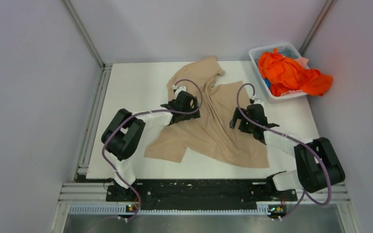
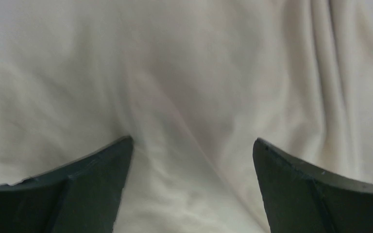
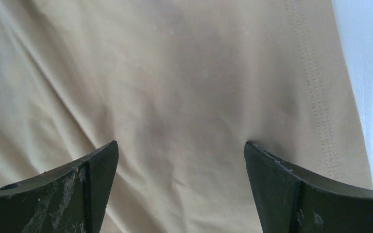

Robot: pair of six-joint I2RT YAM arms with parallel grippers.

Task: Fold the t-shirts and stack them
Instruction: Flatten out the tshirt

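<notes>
A tan t-shirt (image 1: 213,127) lies crumpled and spread on the white table (image 1: 136,82). My left gripper (image 1: 183,103) is open, its fingertips pressed down on the shirt's left part; in the left wrist view the gripper (image 2: 192,145) has wrinkled tan cloth (image 2: 184,73) between its wide-apart fingers. My right gripper (image 1: 245,115) is open and down on the shirt's right part; in the right wrist view the gripper (image 3: 180,145) straddles cloth (image 3: 175,82) near a stitched hem (image 3: 315,97). Orange shirts (image 1: 289,73) sit in a basket.
A white basket (image 1: 259,54) stands at the table's back right corner, holding the orange clothes and a pink piece. Bare table (image 3: 369,87) shows just right of the hem. Grey walls close in on three sides.
</notes>
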